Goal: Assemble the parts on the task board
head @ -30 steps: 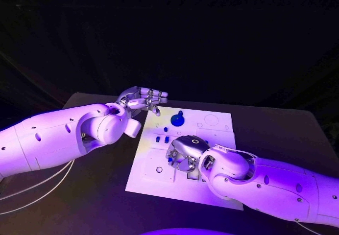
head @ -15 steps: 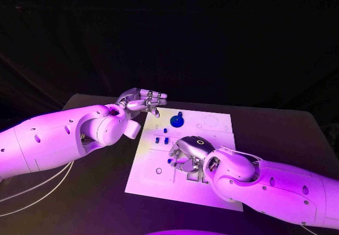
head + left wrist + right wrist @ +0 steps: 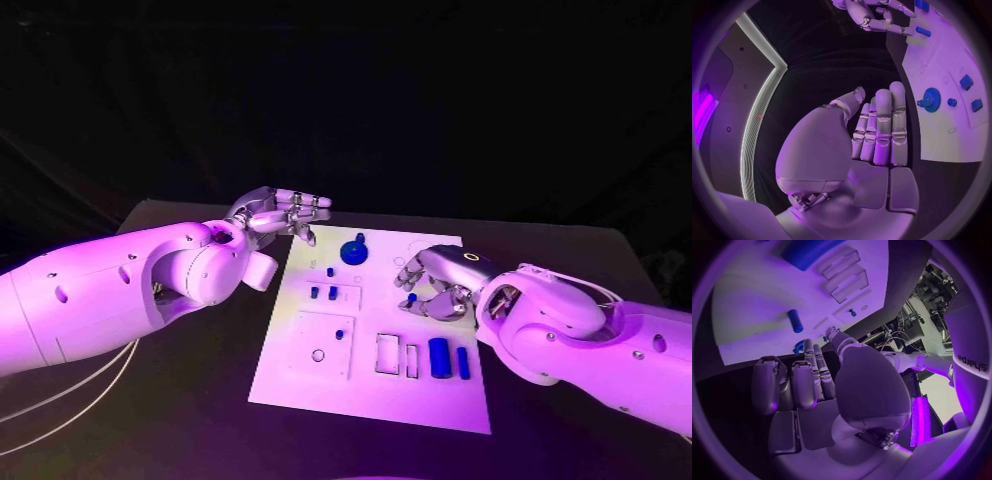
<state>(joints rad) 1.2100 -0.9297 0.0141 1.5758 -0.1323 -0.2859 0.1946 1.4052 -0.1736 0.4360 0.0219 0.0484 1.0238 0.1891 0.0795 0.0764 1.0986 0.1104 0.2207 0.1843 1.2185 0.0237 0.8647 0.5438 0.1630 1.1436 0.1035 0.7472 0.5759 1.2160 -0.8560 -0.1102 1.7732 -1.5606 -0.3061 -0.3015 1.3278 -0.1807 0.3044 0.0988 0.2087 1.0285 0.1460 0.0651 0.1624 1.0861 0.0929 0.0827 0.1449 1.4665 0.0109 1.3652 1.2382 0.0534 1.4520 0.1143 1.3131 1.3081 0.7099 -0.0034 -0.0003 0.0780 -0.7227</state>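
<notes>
The white task board (image 3: 296,375) (image 3: 942,137) (image 3: 754,305) lies mid-table. A blue gear (image 3: 358,250) (image 3: 931,98) stands near its far edge, with three small blue pieces (image 3: 323,293) below it. Two blue cylinders (image 3: 438,357) (image 3: 795,321) lie beside the slots (image 3: 389,354) near the front. My right hand (image 3: 440,282) (image 3: 817,385) hovers over the board's right side, fingers curled. A small blue piece (image 3: 411,298) (image 3: 799,346) shows at its fingertips; I cannot tell whether it is held. My left hand (image 3: 281,212) (image 3: 873,135) stays off the board's far left corner, holding nothing.
The black table (image 3: 173,400) runs round the board on all sides. Another small blue piece (image 3: 340,335) stands left of the slots. My left arm (image 3: 116,290) lies along the board's left side and my right arm (image 3: 606,340) along its right.
My right hand has lifted away from the slots and moved to the board's right side, uncovering the two blue cylinders. My left hand has barely moved.
</notes>
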